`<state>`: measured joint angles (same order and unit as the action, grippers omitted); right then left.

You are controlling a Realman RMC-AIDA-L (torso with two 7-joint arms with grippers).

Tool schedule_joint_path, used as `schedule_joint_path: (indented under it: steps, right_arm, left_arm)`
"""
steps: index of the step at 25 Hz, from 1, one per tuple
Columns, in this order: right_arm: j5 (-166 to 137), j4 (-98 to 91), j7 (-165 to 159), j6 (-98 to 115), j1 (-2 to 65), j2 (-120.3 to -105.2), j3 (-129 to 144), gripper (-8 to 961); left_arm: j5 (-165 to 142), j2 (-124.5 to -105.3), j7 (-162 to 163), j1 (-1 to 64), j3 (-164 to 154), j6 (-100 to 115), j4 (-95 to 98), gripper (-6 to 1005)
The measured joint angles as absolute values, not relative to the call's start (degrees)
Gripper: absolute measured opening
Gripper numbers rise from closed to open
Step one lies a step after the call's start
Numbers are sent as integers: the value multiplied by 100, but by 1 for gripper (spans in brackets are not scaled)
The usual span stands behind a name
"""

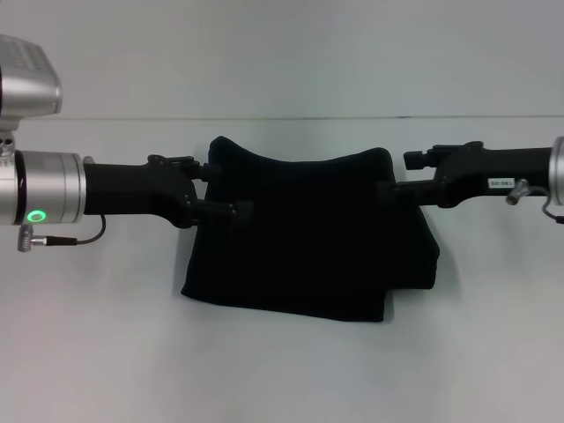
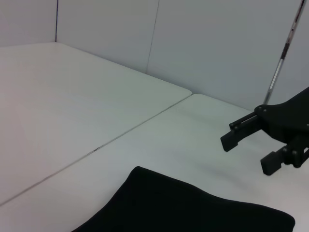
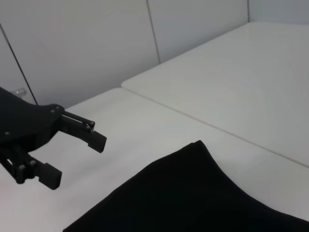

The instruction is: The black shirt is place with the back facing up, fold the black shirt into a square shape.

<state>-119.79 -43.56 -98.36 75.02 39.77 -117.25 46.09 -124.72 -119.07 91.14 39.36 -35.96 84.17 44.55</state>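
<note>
The black shirt [image 1: 308, 242] lies folded into a thick, roughly square bundle in the middle of the white table; its far edge shows in the left wrist view [image 2: 183, 208] and the right wrist view [image 3: 193, 193]. My left gripper [image 1: 214, 188] hovers at the bundle's left edge, and my right gripper [image 1: 403, 174] at its right edge. The left wrist view shows the right gripper [image 2: 253, 150] open with nothing between its fingers. The right wrist view shows the left gripper [image 3: 67, 154] the same way, open and holding nothing.
The white table [image 1: 106, 352] stretches on all sides of the shirt. A seam [image 2: 111, 140] crosses it behind the bundle, and a pale panelled wall [image 2: 217, 43] stands beyond.
</note>
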Motion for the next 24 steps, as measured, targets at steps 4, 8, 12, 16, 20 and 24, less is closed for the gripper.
schedule_joint_path:
  steps: [4, 8, 12, 16, 20, 24]
  right_arm:
    - [-11984, -4308, -9872, 7368, 4040, -11723, 4751, 828]
    - [-11972, -4307, -9882, 7391, 4034, -11708, 4725, 826]
    - [-11956, -4307, -9888, 7401, 3987, -11686, 4719, 827]
    - [-11950, -4307, -9893, 7403, 3956, -11669, 4706, 827]
    - [-11950, -4307, -9895, 7394, 3941, -11663, 4700, 827]
    - [-11950, -4307, -9896, 7393, 3918, -11659, 4678, 827]
  left_arm:
    - [-12473, -11915, 9114, 3922, -3592, 8431, 4459, 909]
    - [-12473, -11917, 9114, 3917, -3576, 8435, 4466, 909]
    - [-12473, -11918, 9114, 3917, -3580, 8432, 4463, 908]
    - [-12473, -11918, 9114, 3928, -3598, 8407, 4451, 908]
    - [-12472, -11921, 9118, 3937, -3591, 8393, 4441, 908]
    - [-12472, -11928, 9120, 3936, -3595, 8388, 4438, 908]
